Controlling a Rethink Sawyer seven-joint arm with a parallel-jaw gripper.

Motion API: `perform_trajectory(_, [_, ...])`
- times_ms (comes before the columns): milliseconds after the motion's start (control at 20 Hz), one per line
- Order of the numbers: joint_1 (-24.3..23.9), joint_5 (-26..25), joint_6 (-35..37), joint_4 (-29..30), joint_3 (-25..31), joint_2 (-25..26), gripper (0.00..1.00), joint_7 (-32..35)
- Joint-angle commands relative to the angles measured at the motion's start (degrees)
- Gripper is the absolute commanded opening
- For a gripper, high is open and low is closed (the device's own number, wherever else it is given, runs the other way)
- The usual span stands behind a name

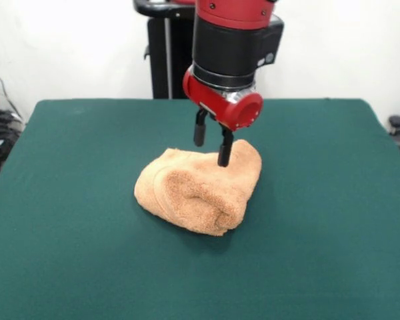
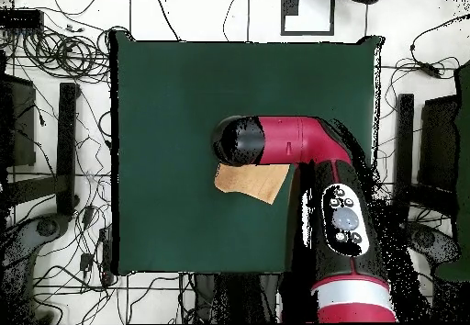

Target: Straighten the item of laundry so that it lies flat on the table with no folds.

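The worktop (image 1: 67, 267) is lying nearest the front camera, a broad flat rectangle covered in dark green felt-like cloth, spreading well out to the left and right of the gripper (image 1: 212, 148). Just below and in front of the gripper, the towel (image 1: 197, 190) is sitting as a fluffy peach terry-cloth bundle, folded over on itself, with a thick rolled edge curling along its front and right side. It is resting near the middle of the worktop, not flat.

The gripper is hanging with its two black fingers (image 1: 200, 133) pointing down and standing almost fully open, holding nothing; the one on the right in the front view is reaching down in front of the top rear of the towel, though I cannot tell whether it is touching. Above them a red ring and a black cylinder are making up the wrist, and the arm (image 1: 233, 40) is coming straight down from above.

In the overhead view the red arm (image 2: 303, 142) is bending over the worktop (image 2: 174, 92) and hiding most of the towel (image 2: 248, 182). Behind the worktop a white wall and the black pedestal (image 1: 167, 53) are standing; cables (image 2: 64, 55) are lying coiled on the floor beside it.
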Motion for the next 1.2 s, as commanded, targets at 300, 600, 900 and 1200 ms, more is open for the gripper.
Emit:
perform_trajectory(300, [-0.2, 1.3, -1.6, 7.9, 7.9, 6.4, 1.0, -5.3])
perform_trajectory(600, [2.5, 2.6, 4.7, 10.1, 5.6, 3.2, 1.0, -2.0])
perform_trajectory(900, [3.7, 4.1, 17.1, 14.8, 2.1, -8.5, 1.0, -2.6])
perform_trajectory(1200, [0.7, 1.8, 10.4, 17.3, 2.0, -5.9, 1.0, -2.9])
